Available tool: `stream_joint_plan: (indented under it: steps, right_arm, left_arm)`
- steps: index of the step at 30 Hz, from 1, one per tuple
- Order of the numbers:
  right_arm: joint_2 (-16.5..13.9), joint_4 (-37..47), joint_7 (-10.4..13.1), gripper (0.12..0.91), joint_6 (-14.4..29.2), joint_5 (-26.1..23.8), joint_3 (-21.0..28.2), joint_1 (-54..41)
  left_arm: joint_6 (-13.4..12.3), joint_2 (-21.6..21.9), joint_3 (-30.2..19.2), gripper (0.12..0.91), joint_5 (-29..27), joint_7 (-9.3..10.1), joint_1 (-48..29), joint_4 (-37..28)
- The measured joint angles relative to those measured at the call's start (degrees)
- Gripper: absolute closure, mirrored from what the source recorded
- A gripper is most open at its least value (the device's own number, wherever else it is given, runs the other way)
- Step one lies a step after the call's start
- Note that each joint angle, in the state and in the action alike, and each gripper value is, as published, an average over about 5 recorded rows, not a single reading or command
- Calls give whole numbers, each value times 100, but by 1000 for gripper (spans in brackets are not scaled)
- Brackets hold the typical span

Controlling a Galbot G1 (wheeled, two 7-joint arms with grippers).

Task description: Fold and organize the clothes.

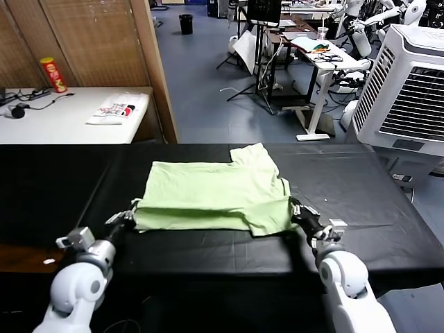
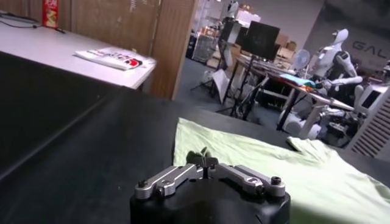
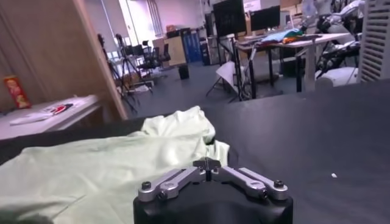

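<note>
I'm looking at one black table (image 1: 388,208) taking up most of the head view, and one pale green shirt (image 1: 208,198) lying on it around the middle with its near edge held up by both grippers, partly folded into a rough rectangle, with a sleeve or collar bit sticking out at the far right corner. Behind it, one white side table (image 1: 62,121) is sitting off to the left, with one white packet (image 1: 118,109) with red and black print, one red can (image 1: 53,75) standing upright and some dark cables near it. One big white cooler unit (image 1: 409,83) is standing at the far right.

Two arms, both reaching in low from the near edge of the table. My left gripper (image 1: 127,218) is sitting right at the shirt's near left corner, jaws fully closed; in the left wrist view (image 2: 205,159) the fingertips are meeting at the cloth's edge, and they're pinching the fabric. My right gripper (image 1: 298,210) is sitting at the near right corner, jaws closed all the way too, and its wrist view (image 3: 208,163) is showing the tips together just at the hem, same story, cloth is caught. Both wrists are angling inward toward the shirt, roughly mirrored
</note>
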State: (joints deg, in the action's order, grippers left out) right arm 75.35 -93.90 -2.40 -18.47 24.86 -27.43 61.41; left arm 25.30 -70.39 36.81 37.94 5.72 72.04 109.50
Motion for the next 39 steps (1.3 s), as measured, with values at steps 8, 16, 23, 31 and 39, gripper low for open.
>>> stream_joint_plan:
  steps: [8,16,23,31,39]
  right_arm:
    - [8,145,-75,903,8,20,41,-79]
    - [-182,-286,-91,642,-247,25,-103,239]
    - [-457,-1200,-41,280,-489,-102,-273,934]
    - [-555,-1849,-85,228,-498,-435,-218,1644]
    - [-518,-1973,-119,348,-514,-690,-65,1802]
  left_arm:
    - [-61,25,-49,905,-189,-81,-209,-416]
    - [-72,43,-52,872,-240,-96,-295,-541]
    - [-79,150,4,530,-249,-94,-219,-481]
    - [-84,238,103,239,-244,-155,163,-242]
    - [-104,230,116,232,-255,-234,552,-142]
